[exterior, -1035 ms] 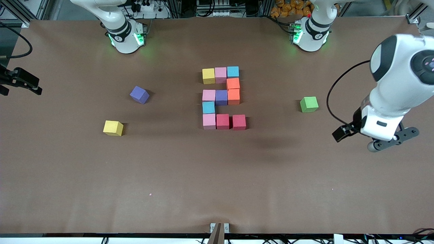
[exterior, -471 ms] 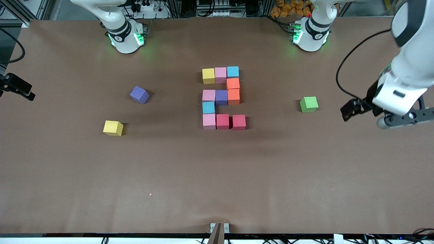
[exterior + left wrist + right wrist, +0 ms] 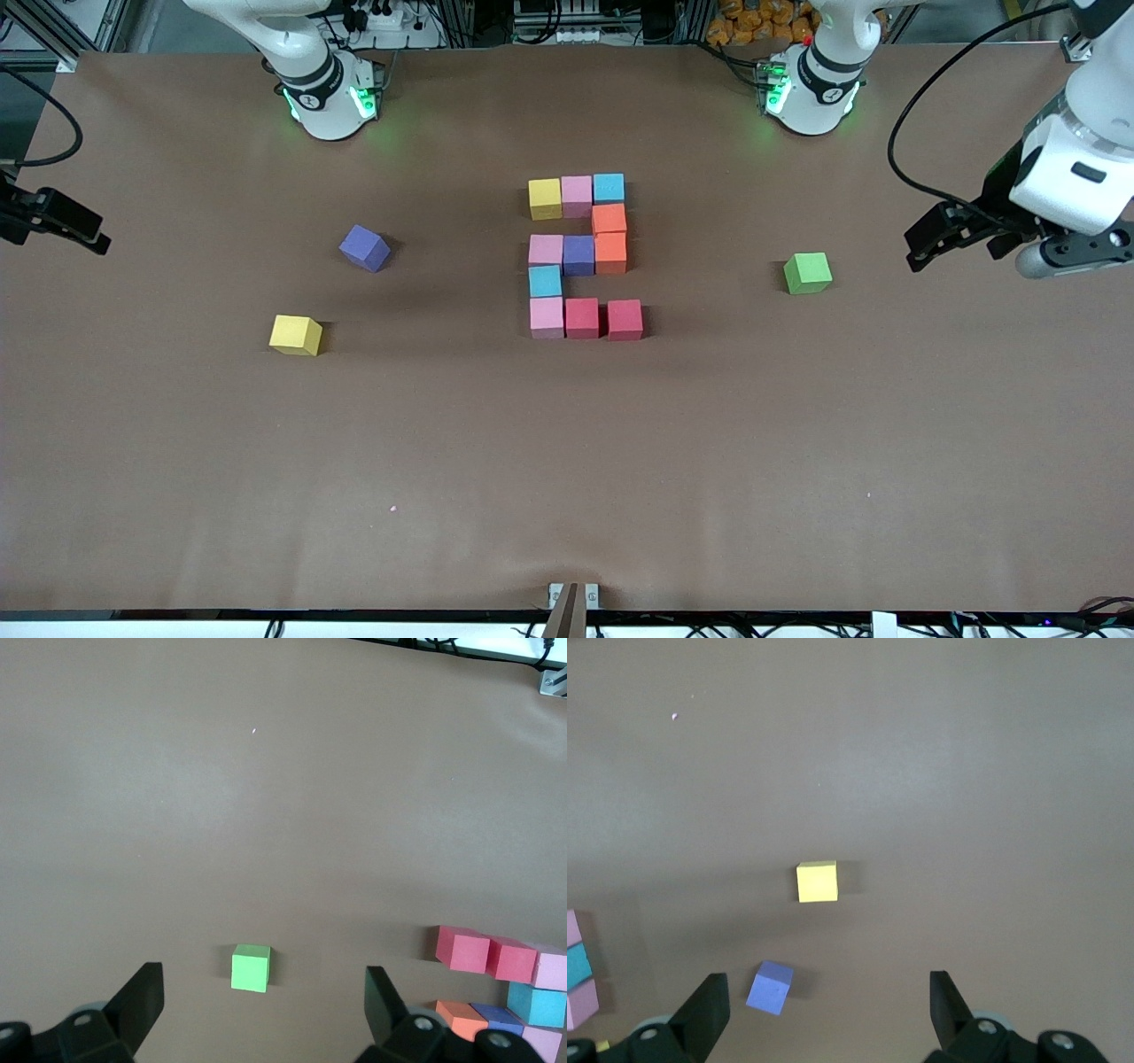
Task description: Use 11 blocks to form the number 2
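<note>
Several blocks sit edge to edge in a figure 2 at the table's middle, from a yellow one [image 3: 545, 198] at the top row to a red one [image 3: 625, 320] at the bottom row. Part of that figure, with a red block [image 3: 462, 949], shows in the left wrist view. My left gripper [image 3: 952, 237] hangs open and empty over the table's left-arm end, past the green cube [image 3: 807, 273]; its own view has the left gripper [image 3: 263, 1003] above the green cube [image 3: 251, 967]. My right gripper [image 3: 58, 226] hangs open and empty at the right arm's end, shown as the right gripper [image 3: 824, 1008].
A loose purple cube [image 3: 364, 247] and a loose yellow cube [image 3: 296, 335] lie toward the right arm's end, the yellow one nearer the front camera. Both appear in the right wrist view, purple cube [image 3: 770, 987] and yellow cube [image 3: 817, 881]. Brown cloth covers the table [image 3: 567, 461].
My left arm has swung up and back toward its base and the table's end, away from the green cube. The right gripper shifted only slightly. No block has moved.
</note>
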You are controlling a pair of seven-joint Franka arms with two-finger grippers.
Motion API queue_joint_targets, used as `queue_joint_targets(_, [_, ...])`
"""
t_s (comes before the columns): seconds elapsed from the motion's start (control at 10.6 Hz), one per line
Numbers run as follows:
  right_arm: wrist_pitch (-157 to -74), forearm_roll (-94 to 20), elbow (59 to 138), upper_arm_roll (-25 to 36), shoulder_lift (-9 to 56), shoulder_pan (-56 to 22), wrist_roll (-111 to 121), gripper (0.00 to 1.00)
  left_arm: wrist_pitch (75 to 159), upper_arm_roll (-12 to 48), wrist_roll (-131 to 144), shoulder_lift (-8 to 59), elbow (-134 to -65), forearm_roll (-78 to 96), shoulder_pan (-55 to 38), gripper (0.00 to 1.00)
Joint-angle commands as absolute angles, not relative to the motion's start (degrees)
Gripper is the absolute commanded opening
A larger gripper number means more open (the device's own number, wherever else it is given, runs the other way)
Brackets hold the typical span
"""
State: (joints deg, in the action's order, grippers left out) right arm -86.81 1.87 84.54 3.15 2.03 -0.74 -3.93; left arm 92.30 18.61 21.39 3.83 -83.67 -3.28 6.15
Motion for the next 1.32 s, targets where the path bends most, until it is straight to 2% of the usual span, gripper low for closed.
queue_joint_targets(0.0, [-86.6, 0.5, 84.6, 3.2, 1.7, -0.6, -2.8, 1.0, 90.3, 18.0, 17.9, 2.3, -84.5, -1.2, 6.9, 1.0])
queue_joint_targets(0.28, [-87.3, -0.5, 84.6, 3.3, 1.7, -0.4, -2.6, 1.0, 89.3, 14.3, 13.8, 1.7, -84.4, 3.6, 6.9, 1.0])
queue_joint_targets(1.22, [-87.9, -0.5, 84.7, 3.3, 2.2, 0.2, 1.9, 1.0, 88.8, 14.9, 14.9, 1.8, -84.1, 2.6, 6.6, 1.0])
